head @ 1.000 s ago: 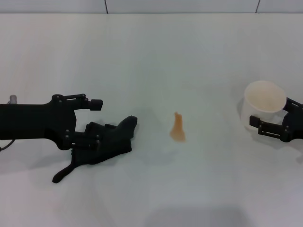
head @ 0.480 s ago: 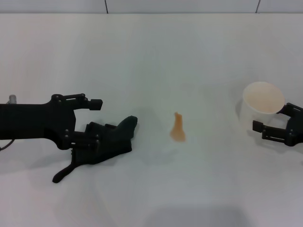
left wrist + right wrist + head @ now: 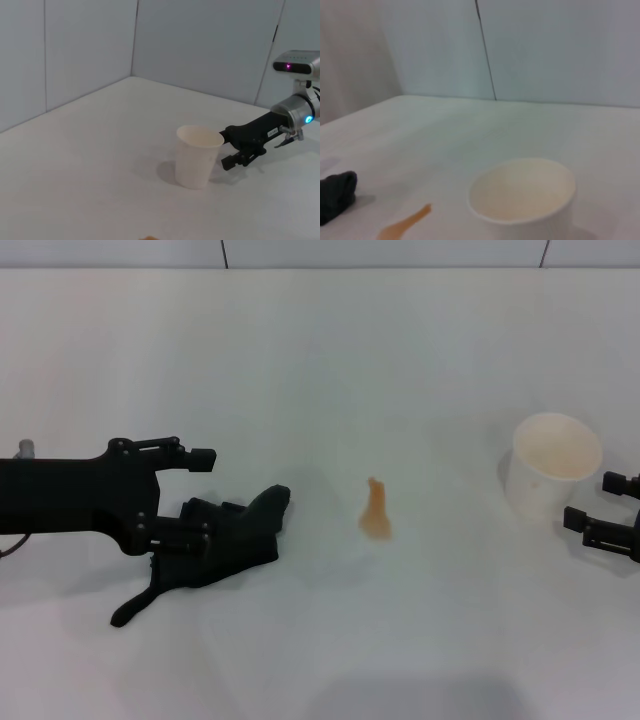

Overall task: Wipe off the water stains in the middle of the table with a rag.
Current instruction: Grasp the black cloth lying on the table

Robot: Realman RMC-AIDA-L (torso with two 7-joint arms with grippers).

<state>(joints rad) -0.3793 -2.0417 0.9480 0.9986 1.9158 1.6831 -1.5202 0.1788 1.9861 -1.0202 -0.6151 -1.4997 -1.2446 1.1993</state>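
Note:
The water stains are a small orange-peach patch in the middle of the white table. The dark rag lies to its left with a thin tail toward the front. My left gripper is open at the rag's left side, hovering above the cloth without touching it. My right gripper is open and empty at the right edge, just clear of a white paper cup. The right wrist view shows the stain and the rag's tip.
The paper cup stands upright to the right of the stain; it also shows in the left wrist view with my right gripper beside it, and in the right wrist view. Grey wall panels rise behind the table's far edge.
My right gripper has let go of the paper cup and drawn back to the right. The cup stays standing. The left arm and the rag have not moved.

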